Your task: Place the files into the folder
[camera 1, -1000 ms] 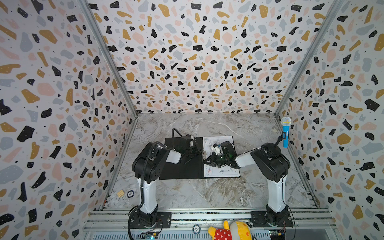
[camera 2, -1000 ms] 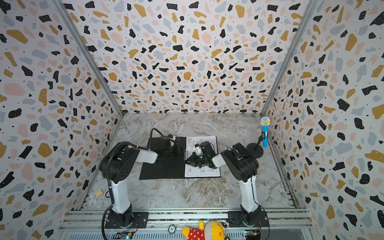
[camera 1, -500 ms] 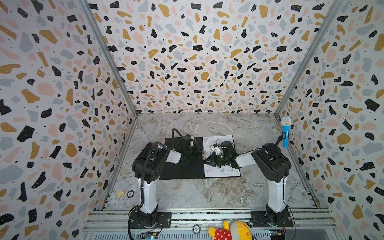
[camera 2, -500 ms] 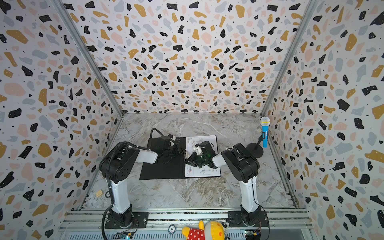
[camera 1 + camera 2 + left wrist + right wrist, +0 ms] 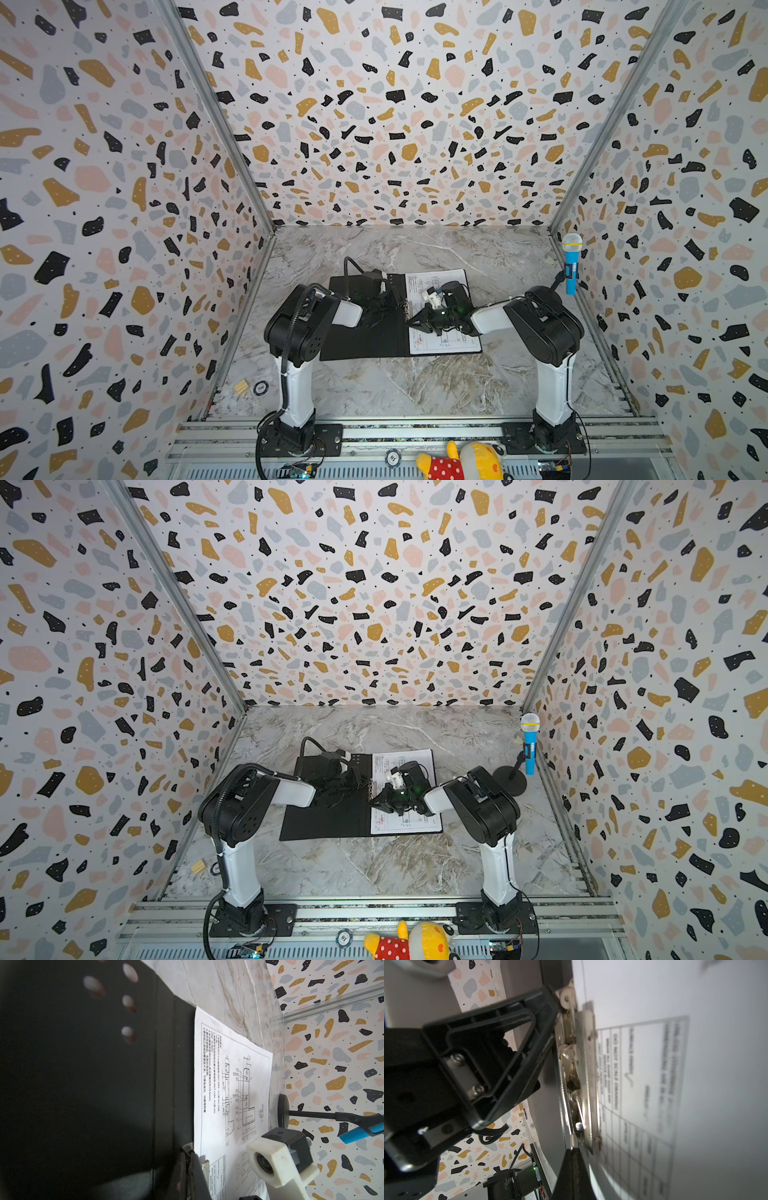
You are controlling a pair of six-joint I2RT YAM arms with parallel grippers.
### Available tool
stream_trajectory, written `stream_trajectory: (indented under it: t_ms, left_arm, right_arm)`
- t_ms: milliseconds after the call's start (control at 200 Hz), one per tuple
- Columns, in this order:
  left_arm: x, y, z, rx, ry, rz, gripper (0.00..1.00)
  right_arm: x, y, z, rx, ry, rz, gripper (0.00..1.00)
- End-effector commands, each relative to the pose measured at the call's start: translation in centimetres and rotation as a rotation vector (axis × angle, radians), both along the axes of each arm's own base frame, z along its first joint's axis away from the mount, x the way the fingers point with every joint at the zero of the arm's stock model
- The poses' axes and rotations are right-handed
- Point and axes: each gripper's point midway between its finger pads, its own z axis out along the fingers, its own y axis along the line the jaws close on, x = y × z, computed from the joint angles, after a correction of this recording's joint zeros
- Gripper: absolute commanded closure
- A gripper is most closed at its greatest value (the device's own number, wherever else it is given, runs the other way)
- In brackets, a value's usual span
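A marble-patterned tabletop (image 5: 415, 386) sits inside terrazzo-print walls (image 5: 395, 104). At its middle the right pincer (image 5: 572, 1153) and left pincer (image 5: 194, 1164) meet, each with its jaws together. Their tips are at the metal clip (image 5: 579, 1068) on the spine of the open folder (image 5: 365, 340), and neither visibly grasps anything.

Just beside the tips, on the right pincer's side, the files (image 5: 232, 1084) lie flat on the folder's black inside, their edge seemingly tucked under the clip. The paper looks light, limp and slippery, best pressed flat or pinched at a free corner. The folder cover looks stiff, best lifted by its outer edge.

The top sheet carries line drawings, Chinese notes citing "GB/T 1804" and "ISO 2768", and a title block seemingly reading "DO NOT SCALE DRAWING". Well beyond the right pincer stands a blue toy microphone (image 5: 571, 266).
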Motion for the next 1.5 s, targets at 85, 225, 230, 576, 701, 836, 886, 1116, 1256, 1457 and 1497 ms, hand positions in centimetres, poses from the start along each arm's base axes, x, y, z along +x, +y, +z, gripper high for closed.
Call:
stream_trajectory:
  t_ms: [85, 225, 230, 576, 701, 836, 886, 1116, 1256, 1457, 1497]
  left_arm:
    - [0.2, 0.5, -0.9, 0.012, 0.016, 0.02, 1.0]
    - [0.2, 0.5, -0.7, 0.011, 0.015, 0.022, 1.0]
    - [0.2, 0.5, -0.8, 0.012, 0.014, 0.022, 1.0]
    - [0.1, 0.6, -1.0, 0.015, 0.02, 0.026, 1.0]
    - [0.1, 0.6, -1.1, 0.015, 0.021, 0.025, 1.0]
    - [0.1, 0.5, -1.0, 0.012, 0.02, 0.026, 1.0]
    - [0.1, 0.6, -1.1, 0.012, 0.021, 0.027, 1.0]
    - [0.0, 0.6, -1.1, 0.012, 0.021, 0.026, 1.0]
    - [0.0, 0.6, -1.1, 0.012, 0.023, 0.026, 1.0]
    - [0.1, 0.6, -1.0, 0.011, 0.02, 0.028, 1.0]
    - [0.1, 0.6, -1.0, 0.011, 0.02, 0.028, 1.0]
  right_arm:
    - [-2.4, -4.3, -8.3, -0.321, 0.146, -0.058, 1.0]
    - [-2.6, -4.3, -8.6, -0.313, 0.157, -0.063, 1.0]
    - [-2.5, -4.2, -8.6, -0.311, 0.157, -0.065, 1.0]
    - [-1.5, -2.4, -5.0, -0.187, 0.142, -0.084, 0.96]
    - [-1.2, -2.1, -3.7, -0.167, 0.123, -0.084, 0.94]
    - [-1.0, -1.9, -2.7, -0.149, 0.114, -0.086, 0.92]
    - [-0.9, -1.9, -2.4, -0.143, 0.112, -0.086, 0.91]
    - [-0.9, -1.9, -2.1, -0.133, 0.11, -0.089, 0.84]
    - [-0.8, -1.8, -1.3, -0.123, 0.097, -0.092, 0.76]
    - [-0.6, -1.8, -0.3, -0.102, 0.073, -0.093, 0.7]
    - [-0.6, -1.7, -0.1, -0.096, 0.065, -0.092, 0.68]
